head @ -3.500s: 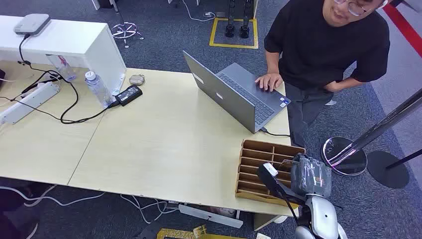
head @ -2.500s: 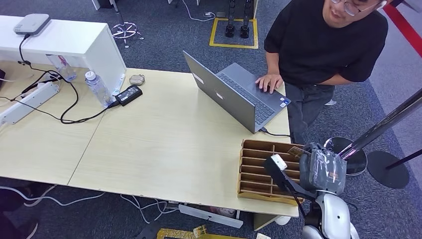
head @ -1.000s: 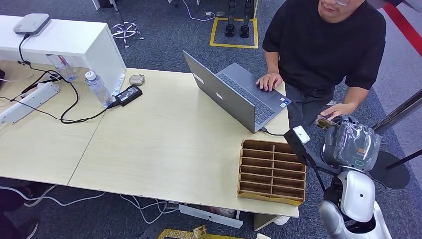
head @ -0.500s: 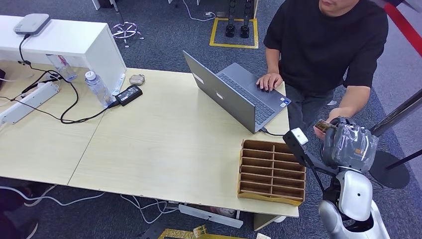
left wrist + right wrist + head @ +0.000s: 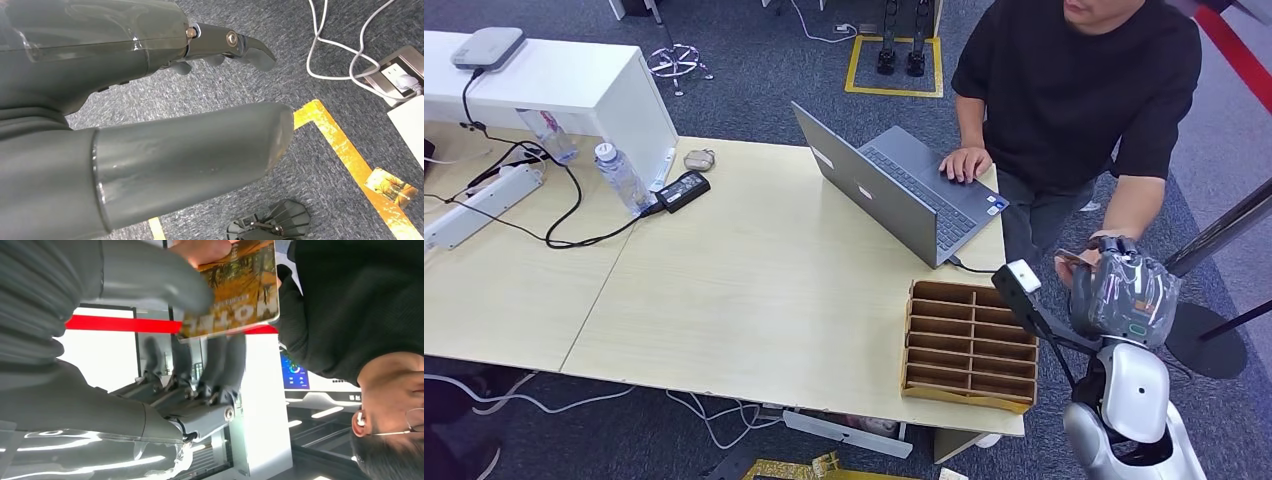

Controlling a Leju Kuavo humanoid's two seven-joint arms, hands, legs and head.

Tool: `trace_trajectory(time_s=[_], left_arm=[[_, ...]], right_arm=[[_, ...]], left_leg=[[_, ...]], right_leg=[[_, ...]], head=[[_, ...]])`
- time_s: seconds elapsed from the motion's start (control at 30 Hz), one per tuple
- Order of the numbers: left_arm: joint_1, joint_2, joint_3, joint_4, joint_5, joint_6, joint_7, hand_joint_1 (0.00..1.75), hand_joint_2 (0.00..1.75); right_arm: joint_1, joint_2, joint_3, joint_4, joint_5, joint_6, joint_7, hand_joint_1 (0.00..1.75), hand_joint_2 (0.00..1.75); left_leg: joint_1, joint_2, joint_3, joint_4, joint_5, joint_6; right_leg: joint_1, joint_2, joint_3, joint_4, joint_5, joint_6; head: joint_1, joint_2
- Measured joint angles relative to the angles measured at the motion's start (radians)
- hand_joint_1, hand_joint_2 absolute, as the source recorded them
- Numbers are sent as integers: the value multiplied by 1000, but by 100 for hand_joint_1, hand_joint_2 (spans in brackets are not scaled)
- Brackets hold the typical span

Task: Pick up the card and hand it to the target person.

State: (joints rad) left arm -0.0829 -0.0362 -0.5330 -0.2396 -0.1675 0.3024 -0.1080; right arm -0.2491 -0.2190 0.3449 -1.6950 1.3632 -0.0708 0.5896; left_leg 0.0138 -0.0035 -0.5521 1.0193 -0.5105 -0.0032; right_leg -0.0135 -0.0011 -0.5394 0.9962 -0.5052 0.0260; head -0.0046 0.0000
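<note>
We are at the handover: our right hand [image 5: 150,340] pinches the card [image 5: 235,287] against the person's fingers [image 5: 202,247], so next we loosen once they grip.

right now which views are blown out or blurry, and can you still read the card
Right wrist view: bright white backlight behind the right hand, thumb soft with blur; the card stays fairly sharp, with large pale lettering visible. Head view: even lighting, the card too small to read. Left wrist view: the left hand close up, glare on its clear cover.
</note>
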Motion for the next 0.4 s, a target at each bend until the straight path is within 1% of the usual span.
trace_trajectory(time_s=[0.4], left_arm=[[0, 0, -1, 0, 1, 0, 0, 0, 0]], right_arm=[[4, 0, 0, 9, 4, 6, 3, 0, 175]], left_leg=[[0, 0, 0, 0, 0, 0]], right_leg=[[0, 0, 0, 0, 0, 0]], head=[[0, 0]])
